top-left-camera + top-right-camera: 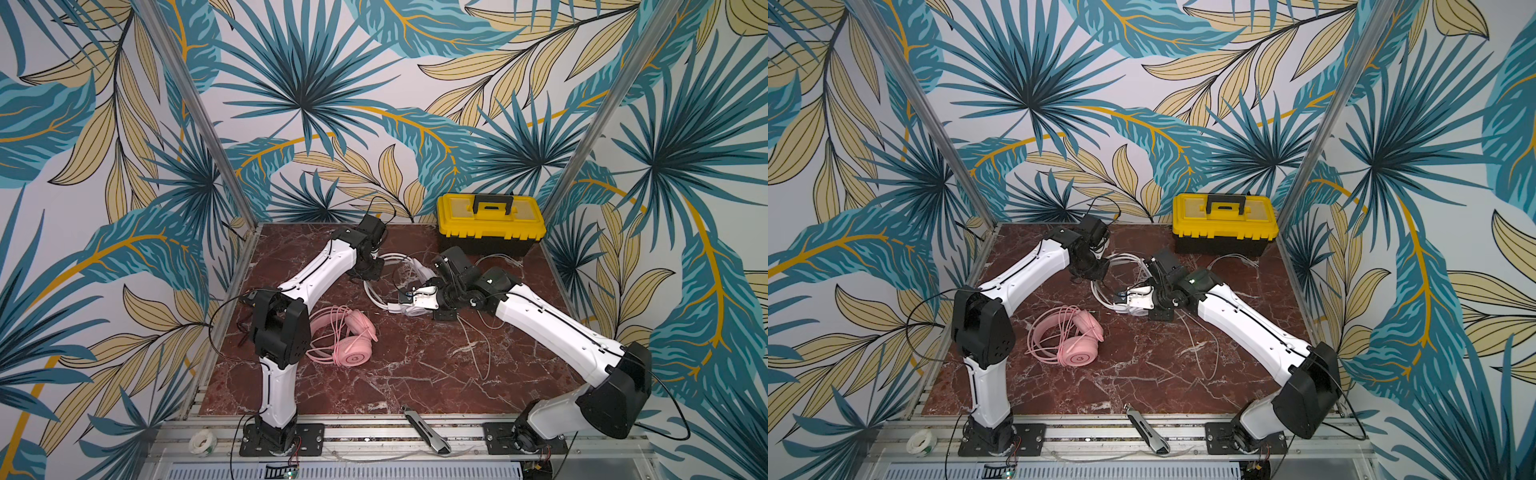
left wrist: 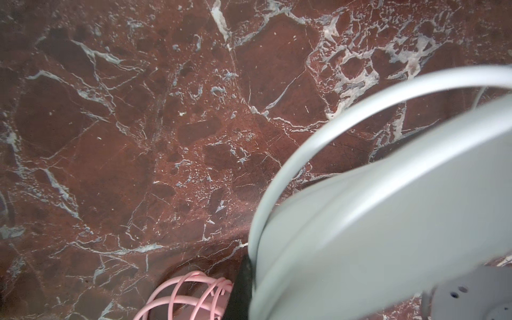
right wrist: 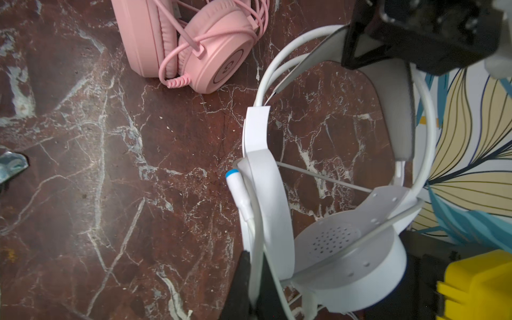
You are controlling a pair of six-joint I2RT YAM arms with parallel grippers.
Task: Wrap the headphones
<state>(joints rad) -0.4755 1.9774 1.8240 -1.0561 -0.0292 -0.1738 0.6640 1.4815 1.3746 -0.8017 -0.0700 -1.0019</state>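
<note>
The white headphones sit at the middle back of the marble table, their grey-lined headband raised. My left gripper is shut on that headband, with one black finger showing beside it. My right gripper is shut on the white cable, next to the earcup and the blue-tipped mic. More cable trails loose over the table. The pink headphones lie front left, with their cable looped around them.
A yellow and black toolbox stands at the back right, close behind the right arm. A utility knife lies on the front rail. A roll of tape sits by the left arm's base.
</note>
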